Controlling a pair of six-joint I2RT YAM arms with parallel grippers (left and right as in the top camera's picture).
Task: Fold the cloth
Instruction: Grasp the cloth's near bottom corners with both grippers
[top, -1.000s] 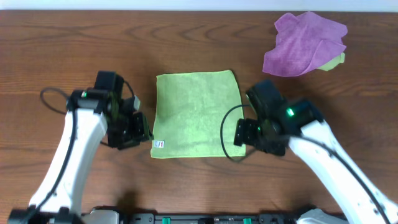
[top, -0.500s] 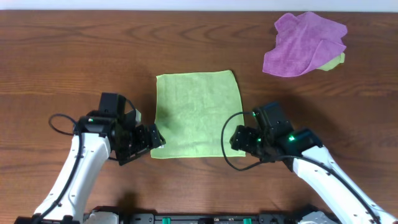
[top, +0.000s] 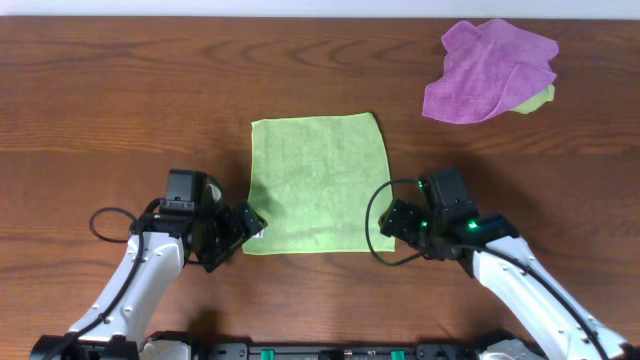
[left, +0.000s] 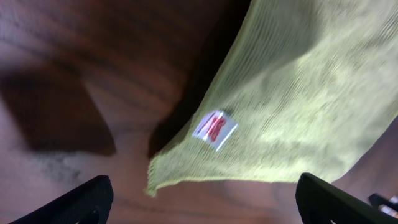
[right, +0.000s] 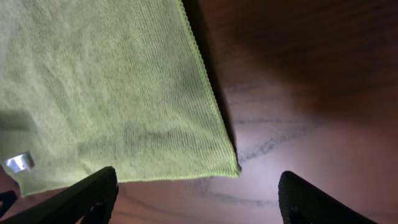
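Observation:
The cloth (top: 317, 185), bright lime green and square, lies flat at the table's middle. A small white label (left: 214, 130) sits near its near-left corner (left: 155, 182). My left gripper (top: 250, 226) stands open just off that corner, and in the left wrist view the corner lies ahead of the wide gap between the dark fingertips (left: 81, 200). My right gripper (top: 390, 222) is open beside the near-right corner (right: 235, 170), its fingers (right: 311, 202) spread either side with the corner in view between them. Neither gripper holds the fabric.
A crumpled purple cloth (top: 490, 68) lies at the back right with a pale yellow-green scrap (top: 540, 98) peeking from under it. Brown wooden table (top: 120, 90) surrounds the green cloth on all sides.
Both arms have lowered to the cloth's near corners. The left gripper has opened wide. The cloth has not moved.

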